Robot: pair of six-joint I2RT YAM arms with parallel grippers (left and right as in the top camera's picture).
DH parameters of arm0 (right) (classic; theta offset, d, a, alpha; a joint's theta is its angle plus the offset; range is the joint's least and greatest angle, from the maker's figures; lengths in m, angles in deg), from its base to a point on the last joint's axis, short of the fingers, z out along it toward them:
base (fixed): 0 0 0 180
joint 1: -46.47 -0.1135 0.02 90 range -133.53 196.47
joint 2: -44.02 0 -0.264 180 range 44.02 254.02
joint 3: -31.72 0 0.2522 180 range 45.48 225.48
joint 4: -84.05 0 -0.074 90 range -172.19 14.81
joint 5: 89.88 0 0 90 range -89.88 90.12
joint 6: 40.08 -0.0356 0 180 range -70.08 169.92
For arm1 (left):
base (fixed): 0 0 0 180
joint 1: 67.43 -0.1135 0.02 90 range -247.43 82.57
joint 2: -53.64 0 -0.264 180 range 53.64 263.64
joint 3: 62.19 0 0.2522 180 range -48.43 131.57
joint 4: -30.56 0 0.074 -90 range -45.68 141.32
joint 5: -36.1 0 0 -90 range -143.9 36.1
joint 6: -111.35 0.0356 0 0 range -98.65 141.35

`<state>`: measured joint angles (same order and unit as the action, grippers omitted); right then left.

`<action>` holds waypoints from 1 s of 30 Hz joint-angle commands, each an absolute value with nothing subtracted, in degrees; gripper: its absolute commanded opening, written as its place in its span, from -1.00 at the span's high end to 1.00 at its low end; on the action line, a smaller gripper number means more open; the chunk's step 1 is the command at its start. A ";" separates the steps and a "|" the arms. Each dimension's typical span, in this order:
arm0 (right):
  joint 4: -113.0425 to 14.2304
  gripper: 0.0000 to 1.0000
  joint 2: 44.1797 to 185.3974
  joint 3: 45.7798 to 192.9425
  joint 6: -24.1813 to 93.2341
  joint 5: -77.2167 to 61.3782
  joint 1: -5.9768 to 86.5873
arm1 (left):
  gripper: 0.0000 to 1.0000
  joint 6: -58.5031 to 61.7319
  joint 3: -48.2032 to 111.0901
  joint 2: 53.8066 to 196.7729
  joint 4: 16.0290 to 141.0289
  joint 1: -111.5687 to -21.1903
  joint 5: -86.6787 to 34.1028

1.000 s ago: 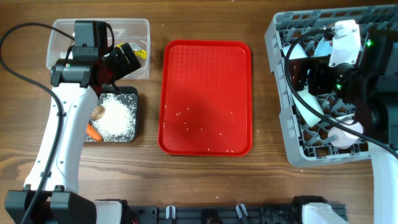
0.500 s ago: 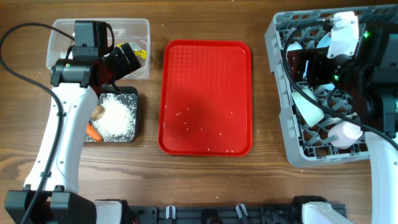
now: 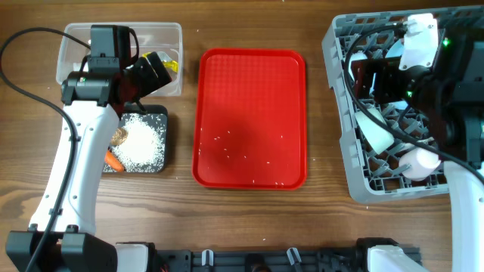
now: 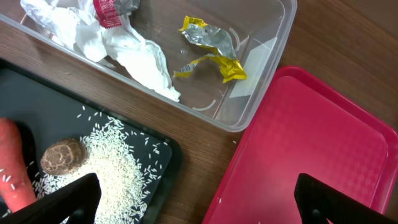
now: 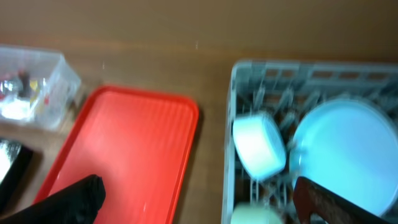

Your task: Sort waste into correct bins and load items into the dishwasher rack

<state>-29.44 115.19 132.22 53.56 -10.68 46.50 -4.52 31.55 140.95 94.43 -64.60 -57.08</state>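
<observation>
The grey dishwasher rack (image 3: pixel 344 162) stands at the right; in the right wrist view (image 5: pixel 231 124) it holds a white bowl (image 5: pixel 260 144) and the light blue plate (image 5: pixel 342 149). My right gripper (image 5: pixel 199 199) is open and empty above the rack's left edge (image 3: pixel 378 79). My left gripper (image 4: pixel 199 199) is open and empty over the gap between bins and red tray. The clear tub (image 4: pixel 261 59) holds a white napkin (image 4: pixel 134 53), a red wrapper (image 4: pixel 106 11) and yellow wrappers (image 4: pixel 208 53). The black tray (image 4: pixel 168 155) holds rice (image 4: pixel 112 168), a carrot (image 4: pixel 12 165) and a brown lump (image 4: pixel 62 155).
The flat red serving tray (image 3: pixel 251 117) lies in the middle of the wooden table with a few loose rice grains (image 3: pixel 227 136) on it. Black cables trail from both arms. The right wrist view is blurred.
My right arm has shifted a little toward the far edge of the rack. The left arm has not moved.
</observation>
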 commanded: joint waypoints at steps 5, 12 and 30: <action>-60.45 -1.00 92.37 98.02 52.78 -9.31 46.30 | -1.00 -5.02 31.92 140.75 94.34 -64.66 -57.43; -82.33 -0.99 71.81 68.18 52.23 -9.26 46.33 | -1.00 -5.02 31.92 140.75 94.34 -64.66 -57.43; -82.33 -0.99 44.18 45.78 52.91 -4.37 44.56 | -1.00 -5.02 31.92 140.75 94.34 -64.66 -57.43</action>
<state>-82.22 45.82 45.85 51.57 -4.72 44.78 -4.52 31.55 140.95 94.45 -64.60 -57.06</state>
